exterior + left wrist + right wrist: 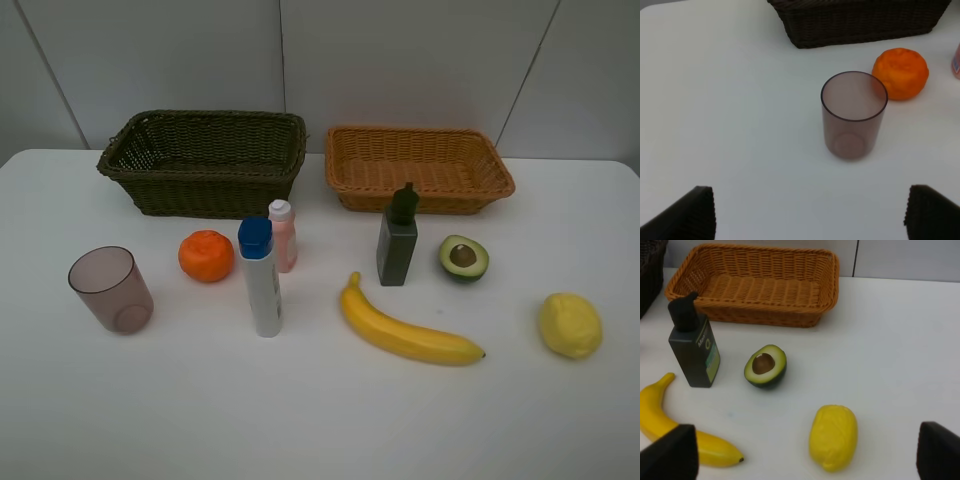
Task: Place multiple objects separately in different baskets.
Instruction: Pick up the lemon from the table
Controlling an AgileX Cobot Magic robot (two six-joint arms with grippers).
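The dark olive basket (205,162) and the orange-tan basket (418,168) stand empty at the back. In front are a mauve cup (111,289), an orange (206,255), a white blue-capped bottle (261,277), a pink bottle (283,235), a dark green bottle (398,238), a halved avocado (463,258), a banana (405,327) and a lemon (570,325). The left gripper (807,212) is open, short of the cup (854,114) and orange (901,73). The right gripper (805,452) is open, near the lemon (834,436), avocado (765,366) and banana (675,429). Neither arm shows in the exterior view.
Everything sits on a white table (300,410) against a grey panelled wall. The objects stand in a loose row in front of the baskets. The pink bottle stands right behind the white bottle.
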